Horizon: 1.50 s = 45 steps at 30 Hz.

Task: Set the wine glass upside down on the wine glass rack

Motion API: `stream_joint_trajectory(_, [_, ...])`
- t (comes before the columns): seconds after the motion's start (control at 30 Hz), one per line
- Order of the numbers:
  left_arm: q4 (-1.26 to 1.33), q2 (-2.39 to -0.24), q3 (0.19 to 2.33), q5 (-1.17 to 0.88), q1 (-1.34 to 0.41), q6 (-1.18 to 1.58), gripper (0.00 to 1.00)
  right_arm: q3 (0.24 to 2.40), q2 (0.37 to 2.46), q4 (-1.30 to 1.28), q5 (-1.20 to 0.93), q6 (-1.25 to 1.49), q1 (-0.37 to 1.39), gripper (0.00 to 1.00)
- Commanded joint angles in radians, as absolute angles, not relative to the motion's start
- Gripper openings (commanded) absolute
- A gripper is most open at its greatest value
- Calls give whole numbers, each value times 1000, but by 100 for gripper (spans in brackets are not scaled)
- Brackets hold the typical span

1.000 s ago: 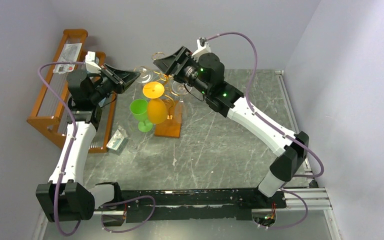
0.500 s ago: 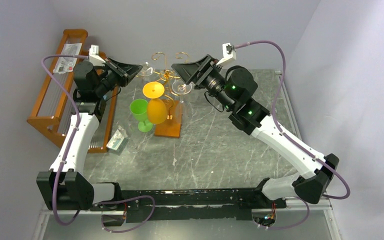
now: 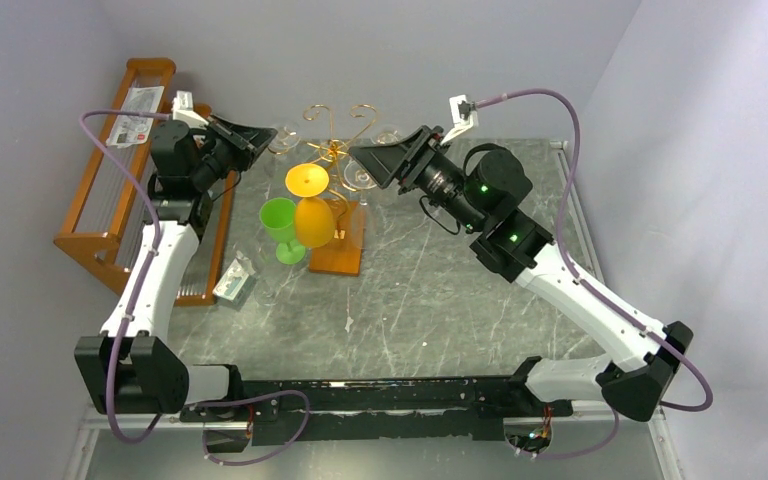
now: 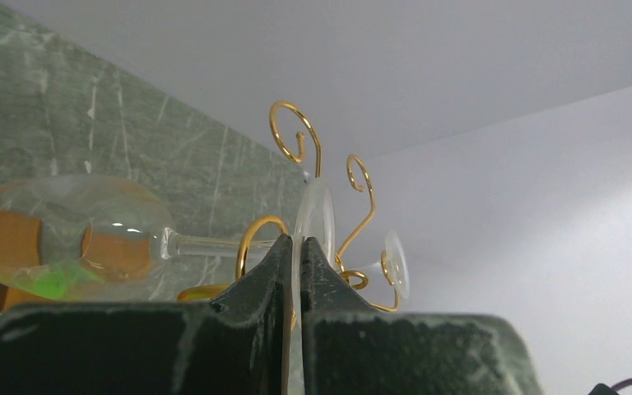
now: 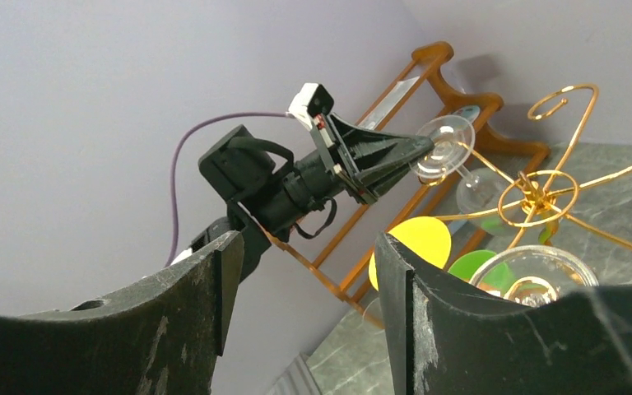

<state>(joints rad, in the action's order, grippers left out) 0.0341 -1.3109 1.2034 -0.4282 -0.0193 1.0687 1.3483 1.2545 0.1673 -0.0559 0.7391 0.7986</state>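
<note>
Pulled back to the right since a second ago, the right arm now stands off from the rack [image 3: 335, 150], and the left arm has eased slightly rearward with its load; from above, the left pincer [image 3: 266, 133] is closed on the foot of the clear wine glass [image 3: 284, 140], which is in the air just left of the rack's top curls; the right pincer [image 3: 372, 160] is near the rack's right side, touching nothing; counted here: one orange glass [image 3: 314, 222] upside down on the rack, one green glass [image 3: 280, 222] upright just beside the rack's base, two more clear glasses [image 3: 363, 178] at the rack's right side, one wooden shelf [image 3: 110, 215]; from the left wrist, the left pincer [image 4: 296, 243] is pinched tight on the thin edge of the foot, the wine glass [image 4: 66, 239] lying sideways with its bowl to the left; a gold curl crosses its stem, hooked or not I cannot tell; from the right wrist, the right pincer [image 5: 309, 243] stands wide apart with nothing between its fingers [image 5: 222, 280]; beyond, the left pincer [image 5: 415, 152] grips the wine glass [image 5: 453, 136] by its foot, beside the rack [image 5: 535, 197].
</note>
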Motion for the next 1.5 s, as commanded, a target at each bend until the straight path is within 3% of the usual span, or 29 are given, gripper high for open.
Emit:
stream_joint_trajectory(0.0, [19, -1229, 1234, -348, -3, 1014, 5, 1299, 1207, 156, -92, 722, 798, 63])
stream_joint_trajectory(0.27, [-56, -1163, 1207, -309, 19, 964, 5, 1215, 1162, 164, -61, 752, 798, 63])
stream_joint_trajectory(0.8, [-60, -1170, 1149, -508, 20, 968, 5, 1168, 1127, 135, -52, 780, 797, 63])
stream_joint_trajectory(0.97, [-125, -1161, 1152, -490, 20, 933, 19, 1156, 1120, 139, -49, 791, 798, 63])
stream_joint_trajectory(1.23, [-187, -1163, 1156, -462, 20, 890, 27, 1142, 1101, 133, -38, 798, 798, 63])
stream_joint_trajectory(1.47, [-297, -1121, 1197, -435, 21, 812, 53, 1131, 1069, 116, -13, 791, 798, 63])
